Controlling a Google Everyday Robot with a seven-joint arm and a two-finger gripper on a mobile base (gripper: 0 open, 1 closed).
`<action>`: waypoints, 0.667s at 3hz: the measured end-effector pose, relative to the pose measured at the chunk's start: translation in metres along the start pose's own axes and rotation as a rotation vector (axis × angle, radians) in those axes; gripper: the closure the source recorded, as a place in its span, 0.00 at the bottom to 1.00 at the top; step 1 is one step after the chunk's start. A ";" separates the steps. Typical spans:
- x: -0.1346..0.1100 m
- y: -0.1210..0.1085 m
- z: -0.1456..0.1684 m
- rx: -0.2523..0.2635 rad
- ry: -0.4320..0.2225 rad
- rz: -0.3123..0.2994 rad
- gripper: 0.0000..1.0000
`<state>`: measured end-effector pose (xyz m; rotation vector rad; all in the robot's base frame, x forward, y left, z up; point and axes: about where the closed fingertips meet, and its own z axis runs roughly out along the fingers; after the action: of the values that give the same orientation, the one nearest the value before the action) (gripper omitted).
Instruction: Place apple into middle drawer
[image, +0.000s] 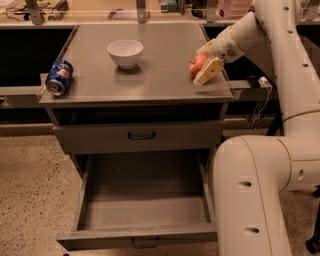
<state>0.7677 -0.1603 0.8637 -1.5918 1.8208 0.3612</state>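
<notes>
The red-orange apple (196, 65) sits on the grey cabinet top near its right front corner. My gripper (206, 64) comes in from the upper right on the white arm and is right at the apple, covering its right side. The middle drawer (145, 212) is pulled wide open below, an empty grey tray with a small dark handle (145, 243) on its front. The matching drawer front (141, 136) above it is closed.
A white bowl (125, 52) stands at the middle of the cabinet top (150, 80). A blue soda can (58, 77) lies on its side at the left front edge. My white arm's base (260, 195) stands to the right of the open drawer.
</notes>
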 end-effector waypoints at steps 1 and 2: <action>-0.001 0.004 0.004 -0.018 -0.013 -0.015 0.45; -0.018 0.018 0.003 -0.073 -0.061 -0.072 0.68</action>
<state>0.7518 -0.1403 0.8690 -1.6724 1.7173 0.4432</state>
